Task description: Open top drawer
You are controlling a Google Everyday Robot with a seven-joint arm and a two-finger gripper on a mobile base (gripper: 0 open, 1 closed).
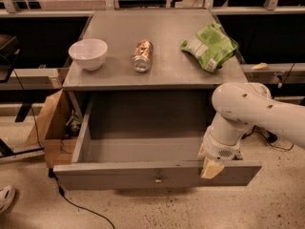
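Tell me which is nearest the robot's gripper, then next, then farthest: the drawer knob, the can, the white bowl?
The gripper sits at the front edge of the top drawer, right side.
1. drawer knob: just left, on the front.
2. can: on the tabletop, middle.
3. white bowl: tabletop, far left.

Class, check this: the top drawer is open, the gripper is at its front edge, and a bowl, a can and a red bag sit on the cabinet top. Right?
No: the camera view shows the bag is green, not red. The rest holds: top drawer open, gripper at its front edge, bowl and can on the cabinet top.
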